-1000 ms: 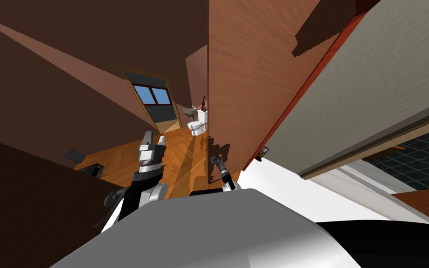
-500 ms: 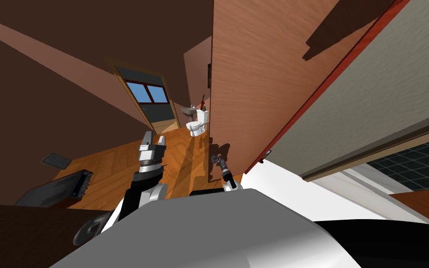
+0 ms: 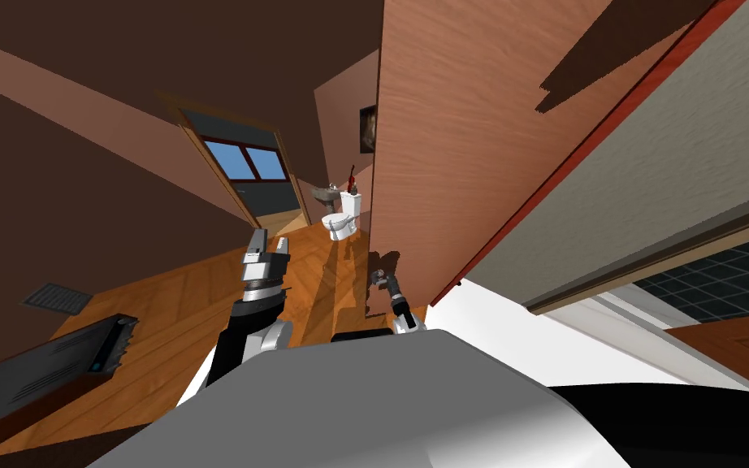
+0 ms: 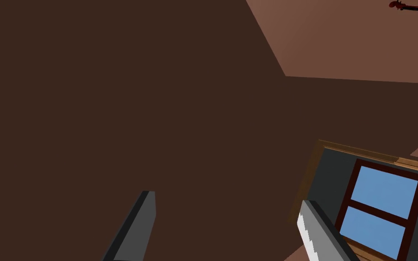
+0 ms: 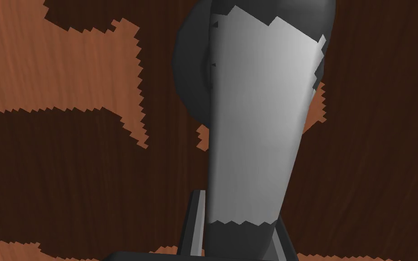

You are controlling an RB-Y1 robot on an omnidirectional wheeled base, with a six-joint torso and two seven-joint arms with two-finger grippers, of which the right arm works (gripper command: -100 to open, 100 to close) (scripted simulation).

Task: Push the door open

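The reddish-brown wooden door (image 3: pixel 462 146) stands partly swung into a room with a wooden floor, its free edge just right of centre in the head view. My right gripper (image 3: pixel 381 280) is against the door's lower face. In the right wrist view that gripper (image 5: pixel 237 208) is shut on the silver lever door handle (image 5: pixel 258 113), whose dark round base sits on the door (image 5: pixel 67 81). My left gripper (image 3: pixel 270 244) is held up over the floor, left of the door and apart from it. It is open (image 4: pixel 227 199) with nothing between its fingers.
Past the door's edge stand a white toilet (image 3: pixel 342 219) and a small sink (image 3: pixel 326 193). A doorway with a blue window (image 3: pixel 243 162) lies beyond. A dark flat box (image 3: pixel 48 366) and a floor vent (image 3: pixel 56 298) are at my left. A grey wall runs along my right.
The door has swung a little wider, showing a wall picture past its edge. My right gripper stayed on the handle. My view has shifted, bringing more floor and the dark box in at left.
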